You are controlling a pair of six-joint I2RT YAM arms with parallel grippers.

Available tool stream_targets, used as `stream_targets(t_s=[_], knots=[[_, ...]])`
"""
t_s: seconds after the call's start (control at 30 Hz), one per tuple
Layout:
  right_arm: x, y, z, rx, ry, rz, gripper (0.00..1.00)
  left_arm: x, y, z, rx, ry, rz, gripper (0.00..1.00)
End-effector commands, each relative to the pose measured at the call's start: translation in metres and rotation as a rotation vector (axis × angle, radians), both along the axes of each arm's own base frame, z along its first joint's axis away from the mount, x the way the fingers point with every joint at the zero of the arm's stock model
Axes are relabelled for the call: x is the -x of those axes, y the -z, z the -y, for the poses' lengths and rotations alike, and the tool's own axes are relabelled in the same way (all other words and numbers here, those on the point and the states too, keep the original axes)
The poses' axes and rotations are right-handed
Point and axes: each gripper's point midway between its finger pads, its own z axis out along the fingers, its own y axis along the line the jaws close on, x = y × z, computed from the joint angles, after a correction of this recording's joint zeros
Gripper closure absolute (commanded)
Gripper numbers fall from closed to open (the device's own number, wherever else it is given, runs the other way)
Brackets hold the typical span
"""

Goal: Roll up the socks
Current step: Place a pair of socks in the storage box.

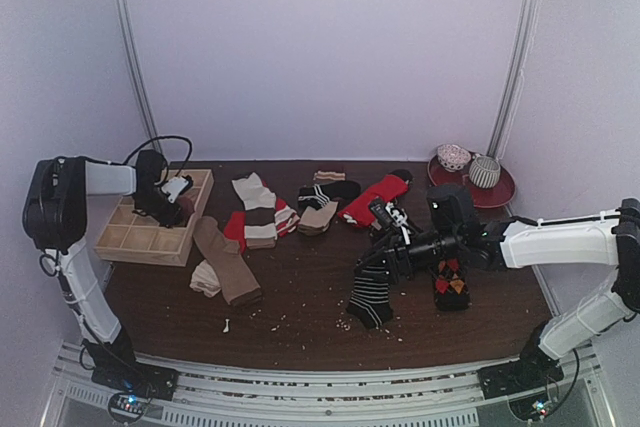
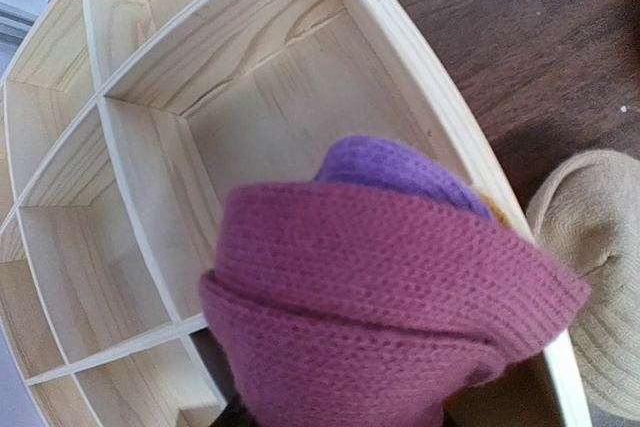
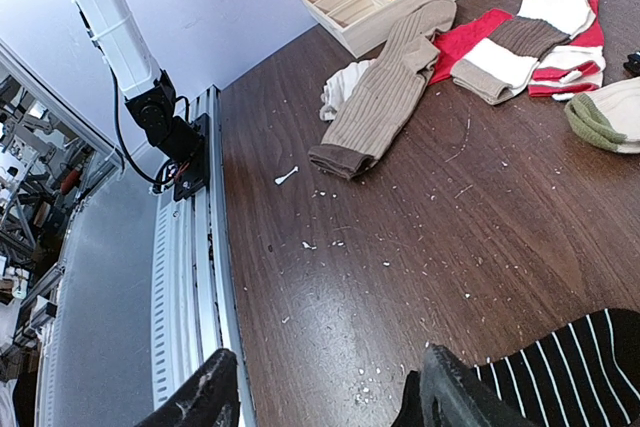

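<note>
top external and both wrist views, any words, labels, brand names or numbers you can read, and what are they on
None: no text can be read in any view.
The wooden divider tray is bare wood with no stamp or label showing.
The rolled magenta-purple sock and the black-and-white striped sock show only knit and pattern.
Any marking on the arms is too small and blurred to read.

Overhead from behind, left wrist close, right wrist low, 3 share tray point(image 1: 140, 239)
</note>
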Motion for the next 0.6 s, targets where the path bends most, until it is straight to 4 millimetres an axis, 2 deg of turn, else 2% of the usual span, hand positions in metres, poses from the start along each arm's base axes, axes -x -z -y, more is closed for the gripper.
stream_targets(t_s=[0.0,0.3,0.37,0.47,0.5,0.53,0.57], knots=[[0.005,-0.007,0.000,-0.014,-0.012,0.018,0.38,0.044,0.035,-0.018,-0.062,-0.049,-0.162,0.62],[0.006,-0.008,0.000,-0.013,-0.013,0.020,0.38,0.036,0.010,-0.010,-0.017,-0.017,-0.075,0.59],[0.006,-0.008,0.000,-0.013,-0.014,0.021,0.38,0.036,0.008,-0.009,-0.013,-0.014,-0.072,0.54],[0.006,-0.007,0.000,-0.011,-0.014,0.020,0.38,0.035,0.000,-0.007,0.003,-0.005,-0.057,0.51],[0.006,-0.008,0.000,-0.012,-0.013,0.022,0.38,0.035,-0.003,-0.005,0.020,0.004,-0.049,0.46],[0.006,-0.008,0.000,-0.012,-0.014,0.022,0.38,0.035,-0.006,-0.003,0.040,0.015,-0.041,0.36],[0.006,-0.007,0.000,-0.012,-0.014,0.022,0.38,0.034,-0.009,-0.002,0.052,0.020,-0.036,0.33]])
